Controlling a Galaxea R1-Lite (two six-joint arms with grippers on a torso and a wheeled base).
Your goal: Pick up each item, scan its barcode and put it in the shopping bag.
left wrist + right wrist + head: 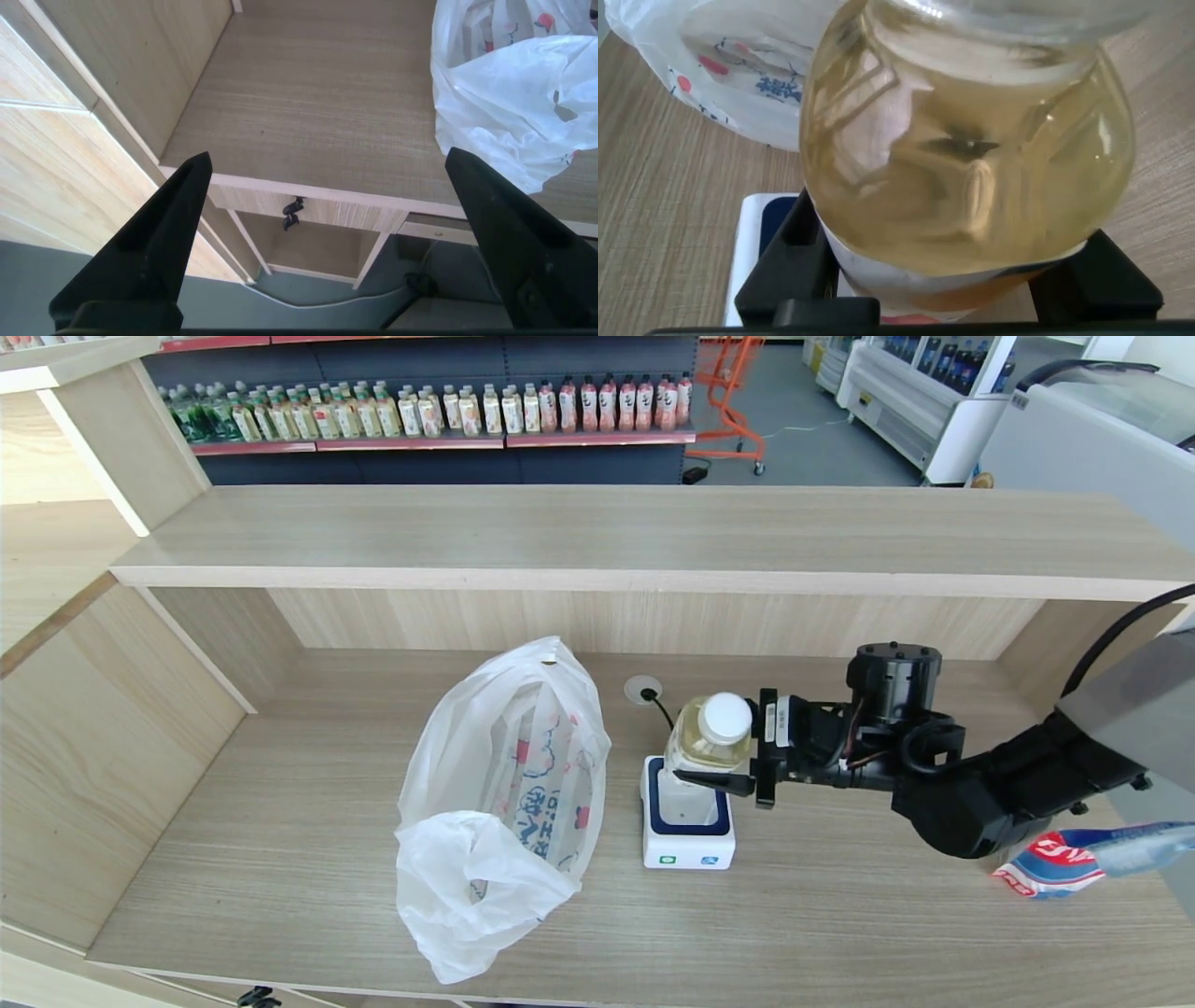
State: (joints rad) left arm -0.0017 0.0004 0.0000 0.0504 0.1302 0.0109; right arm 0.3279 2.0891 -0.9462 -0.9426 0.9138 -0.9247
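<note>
At the near edge of the counter (280,887), a flat slab of pale, matt wood-grain laminate, the left gripper (327,252) hangs with its two black wedge-shaped fingers (140,261) spread wide and nothing between them. Just inside that edge lies the shopping bag (504,803), thin white crinkled film, translucent and slumped. Its mouth sags open and red-and-blue print shows on the film. Off to the right, a glossy red, white and blue packet (1074,859) lies flat on the laminate, partly covered by the right arm. Just beside the bag on its right stands the scanner (689,845), a smooth white block with rounded corners and a dark blue frame round its sloping window. Over that window the right gripper (709,761) is clamped on the bottle (714,733), its black fingers closed on the lower body. The bottle is clear plastic with rounded shoulders and pale yellow liquid, and it has a flat white round cap and a pale label band low down. Whether its base touches the scanner cannot be told. Behind it a thin black cable (661,711) runs to a round grommet (643,690) in the counter. Farther back rises a raised ledge (607,532) in the same wood-grain, and beyond it are dark shelves (420,443) lined with upright drink bottles, an orange wire rack (738,392) and white freezer chests (934,401).
</note>
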